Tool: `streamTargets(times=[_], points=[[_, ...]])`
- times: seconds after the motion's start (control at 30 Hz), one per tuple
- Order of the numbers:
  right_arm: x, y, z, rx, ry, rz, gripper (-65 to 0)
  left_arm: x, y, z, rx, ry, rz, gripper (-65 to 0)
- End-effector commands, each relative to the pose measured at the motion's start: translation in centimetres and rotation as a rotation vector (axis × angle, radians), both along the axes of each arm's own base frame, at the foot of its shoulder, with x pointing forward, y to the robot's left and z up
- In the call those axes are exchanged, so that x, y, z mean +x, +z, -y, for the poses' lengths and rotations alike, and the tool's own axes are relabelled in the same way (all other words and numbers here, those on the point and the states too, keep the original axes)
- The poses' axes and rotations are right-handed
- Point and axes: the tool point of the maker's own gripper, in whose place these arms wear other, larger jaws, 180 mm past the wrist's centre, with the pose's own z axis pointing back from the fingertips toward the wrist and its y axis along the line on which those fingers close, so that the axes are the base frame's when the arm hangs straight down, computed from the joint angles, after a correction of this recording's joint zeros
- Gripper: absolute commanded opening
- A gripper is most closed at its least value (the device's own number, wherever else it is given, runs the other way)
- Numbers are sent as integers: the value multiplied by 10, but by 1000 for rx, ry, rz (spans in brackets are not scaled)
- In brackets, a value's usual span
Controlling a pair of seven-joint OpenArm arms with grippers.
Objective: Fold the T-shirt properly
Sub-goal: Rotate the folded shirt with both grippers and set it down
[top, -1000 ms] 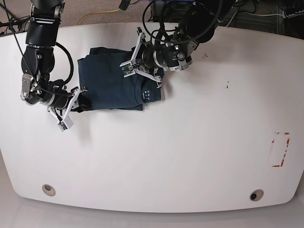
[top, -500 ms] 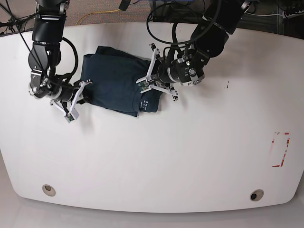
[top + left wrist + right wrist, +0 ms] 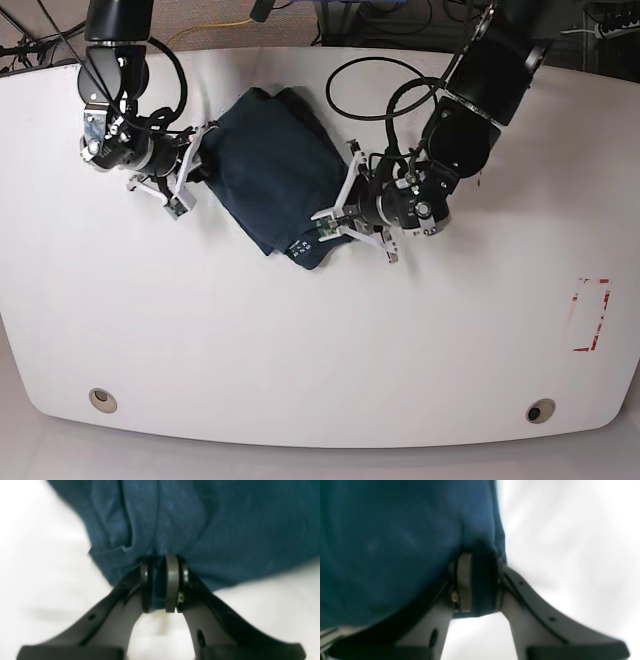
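The dark navy T-shirt (image 3: 275,170) is folded in a compact bundle, held diagonally above the white table (image 3: 320,340). Small white label marks (image 3: 303,246) show at its near corner. My left gripper (image 3: 335,222) is shut on the shirt's near right edge. The left wrist view shows the cloth (image 3: 200,517) pinched between the pads of that gripper (image 3: 161,585). At the bundle's far left edge my right gripper (image 3: 192,168) is shut on it too. Its wrist view shows a thick fold of fabric (image 3: 395,542) clamped in the gripper (image 3: 481,585).
A red marking (image 3: 590,315) sits near the table's right edge. Two round holes (image 3: 100,399) (image 3: 540,411) lie near the front edge. Black cables (image 3: 365,85) loop behind the left arm, and a yellow cable (image 3: 200,30) runs beyond the table's back edge.
Both arms have swung with the shirt in their grip. The left gripper's end moved forward and right, the right gripper's end moved back, so the bundle has turned diagonal.
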Motion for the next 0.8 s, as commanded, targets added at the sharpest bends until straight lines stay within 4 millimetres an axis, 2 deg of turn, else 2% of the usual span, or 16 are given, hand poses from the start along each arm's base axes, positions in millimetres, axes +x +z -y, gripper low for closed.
streamTargets(times=[0.0,0.07,0.13,0.23,0.37,0.6,0.7,0.77], points=[[7,13,-14,19,15,42,-533,25,24,-6,-13,22,73,-581],[2,12,-29,44,30,33,-533,35,34,-10,-20,39,100,-581],[-4,11,-56,84,70,25,-533,46,47,-17,-37,70,132,-581],[-10,10,-92,129,142,16,-534,54,58,-25,-59,109,156,-581],[-19,19,-137,184,237,28,-534,63,83,-29,-102,141,224,-581],[-34,38,-210,262,436,53,-534,45,93,-33,-149,194,250,-581],[-39,44,-227,287,472,59,-534,33,89,-40,-158,225,238,-581],[-39,46,-231,292,475,64,-534,28,84,-45,-166,248,226,-581]])
